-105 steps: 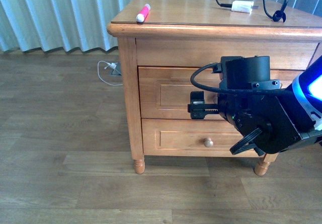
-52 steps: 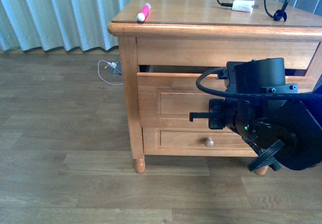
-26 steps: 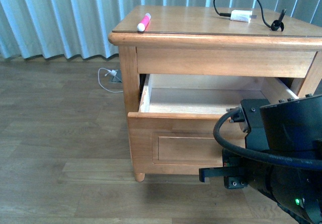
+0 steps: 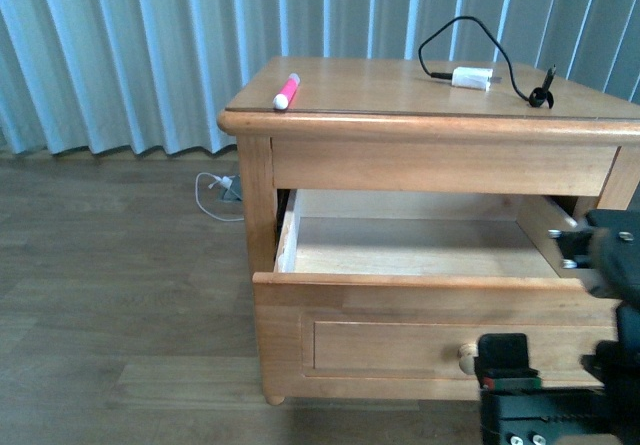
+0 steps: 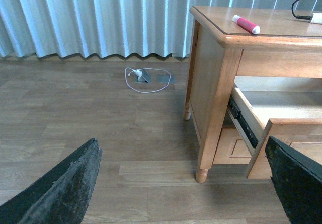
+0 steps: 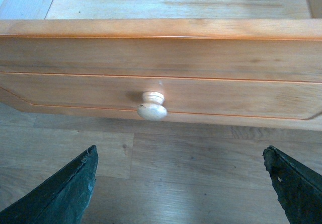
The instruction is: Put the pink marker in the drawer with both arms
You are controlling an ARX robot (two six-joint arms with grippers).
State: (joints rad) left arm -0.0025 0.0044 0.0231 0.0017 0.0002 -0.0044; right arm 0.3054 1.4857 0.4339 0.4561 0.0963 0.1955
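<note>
While drawer (image 4: 400,305) stands pulled out, pink marker (image 4: 286,90) lies on nightstand (image 4: 430,127) top, near its edge. Left gripper (image 5: 182,143) and right gripper (image 6: 179,153) gape, empty. Risk: round marker rolls off if nudged sideways during pickup.

A white charger plug (image 4: 472,77) with black cable (image 4: 541,95) lies on the nightstand top (image 4: 370,87).

Soft, even daylight through the pale curtain (image 4: 150,55) lights the table (image 4: 380,85), leaving a mild sheen on its top and faint shadow inside the open drawer (image 4: 400,287). In the wrist views the left fingers (image 5: 65,189) and right fingers (image 6: 60,194) are dark and blurred at the frame edges; the rest is sharp.
</note>
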